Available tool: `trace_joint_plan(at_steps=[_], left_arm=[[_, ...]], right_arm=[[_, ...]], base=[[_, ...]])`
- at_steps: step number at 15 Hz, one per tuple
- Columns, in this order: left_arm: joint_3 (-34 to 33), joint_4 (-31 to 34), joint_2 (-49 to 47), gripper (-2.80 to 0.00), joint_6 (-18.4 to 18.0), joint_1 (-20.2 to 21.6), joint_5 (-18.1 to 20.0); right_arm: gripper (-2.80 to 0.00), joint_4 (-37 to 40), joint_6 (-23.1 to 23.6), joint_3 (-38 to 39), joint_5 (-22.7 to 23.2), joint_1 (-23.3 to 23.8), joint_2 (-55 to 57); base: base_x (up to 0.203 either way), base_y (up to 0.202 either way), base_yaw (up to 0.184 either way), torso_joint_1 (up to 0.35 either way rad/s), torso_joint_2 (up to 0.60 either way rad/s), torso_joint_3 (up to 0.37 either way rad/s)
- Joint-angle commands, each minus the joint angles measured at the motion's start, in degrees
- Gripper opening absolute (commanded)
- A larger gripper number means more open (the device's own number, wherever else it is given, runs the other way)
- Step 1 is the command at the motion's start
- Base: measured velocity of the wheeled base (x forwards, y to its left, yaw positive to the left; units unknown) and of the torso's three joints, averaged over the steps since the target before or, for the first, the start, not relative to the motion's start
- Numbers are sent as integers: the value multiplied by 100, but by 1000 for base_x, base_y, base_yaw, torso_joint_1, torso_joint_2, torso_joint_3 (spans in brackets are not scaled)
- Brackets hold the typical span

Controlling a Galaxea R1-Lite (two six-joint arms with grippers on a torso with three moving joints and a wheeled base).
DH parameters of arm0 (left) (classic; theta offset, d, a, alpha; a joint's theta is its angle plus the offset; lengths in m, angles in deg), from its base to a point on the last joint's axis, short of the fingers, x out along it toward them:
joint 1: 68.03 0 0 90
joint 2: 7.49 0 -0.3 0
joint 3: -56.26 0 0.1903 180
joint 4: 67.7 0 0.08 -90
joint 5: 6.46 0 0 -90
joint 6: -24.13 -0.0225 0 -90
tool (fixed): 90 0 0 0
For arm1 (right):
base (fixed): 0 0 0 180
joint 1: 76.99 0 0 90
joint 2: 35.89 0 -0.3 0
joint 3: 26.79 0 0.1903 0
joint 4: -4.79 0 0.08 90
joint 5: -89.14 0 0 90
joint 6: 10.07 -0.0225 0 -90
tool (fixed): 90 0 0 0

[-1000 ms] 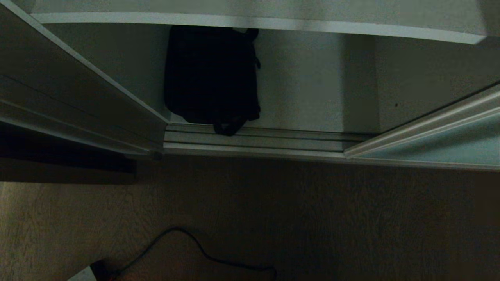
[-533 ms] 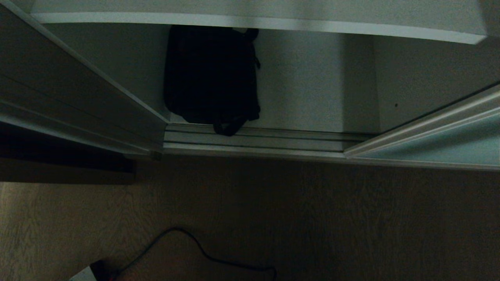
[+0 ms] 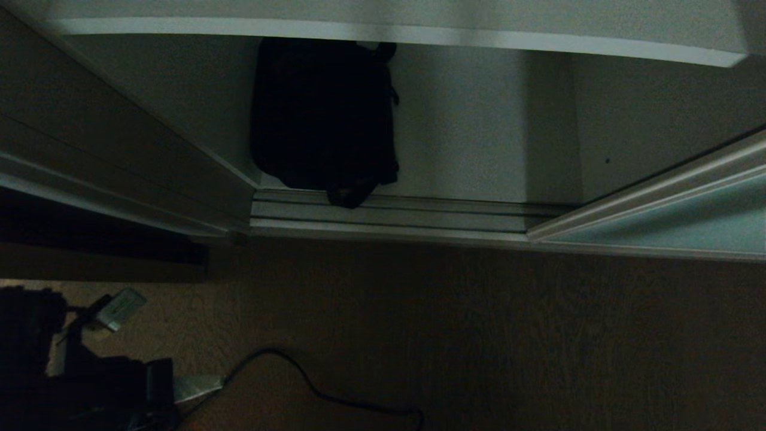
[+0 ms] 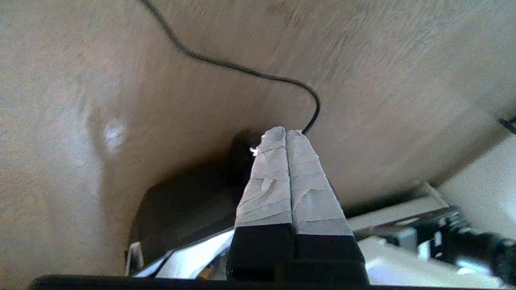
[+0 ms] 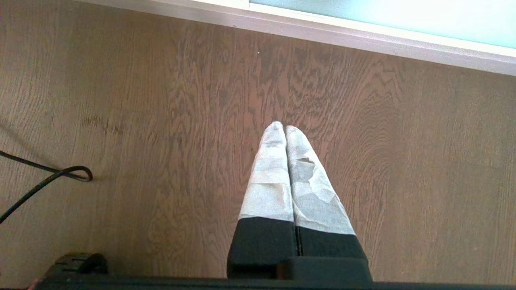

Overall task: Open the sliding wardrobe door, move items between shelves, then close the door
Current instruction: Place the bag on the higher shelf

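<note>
Head view: the wardrobe is seen already open, the door (image 3: pixel 670 221) slid off to the right and the compartment exposed. A black bag (image 3: pixel 323 114) is noted on the bottom board (image 3: pixel 467 131), toward the left half, under the front edge of the shelf (image 3: pixel 419 36) above; its loop overhangs the floor track (image 3: pixel 389 215). The bag's long axis is judged to run front to back, into the wardrobe. The left gripper (image 3: pixel 200 386) is seen low at the lower left, over the wood floor (image 3: pixel 508 335), well apart from the bag, with a cable (image 3: pixel 311 383) just beside it. The bag lies ahead of it and slightly to its right. The right arm is not seen here. Left wrist view: the left gripper (image 4: pixel 287 133) is recorded pressed closed, the taped fingers (image 4: pixel 268 181) touching, nothing between them; floor, cable and a dark object lie beyond, with white panels at the lower right. Right wrist view: the right gripper (image 5: pixel 284 128) is likewise clenched and empty, pointed at bare floor, the door's lower frame at the far edge. The left arm is judged the nearer one for a reach; the fingers would need to be parted first.
</note>
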Motion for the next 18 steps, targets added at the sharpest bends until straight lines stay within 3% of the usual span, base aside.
trace_joint_plan(at_steps=[1,9,14,17,18], left_arm=[[527,-66,-1151,-280,36,-73,58],[2653,-1034,-2793,-280,829,-530,47],[3626,-1948,-3583,-280,919,-627,-680],[4117,-2129,-4048,-280,912,-836,-1007],[4225,-2322,-4158,0,923,-874,-1124]], right_arm=[[-280,0,2,0,4,-2,-11],[-280,0,2,0,4,-2,-11],[-280,0,2,0,4,-2,-11],[-280,0,2,7,4,-2,-11],[-280,0,2,0,4,-2,-11]], base=[[0,0,0,0,0,0],[0,0,0,0,0,0],[0,0,0,0,0,0],[0,0,0,0,0,0],[0,0,0,0,0,0]])
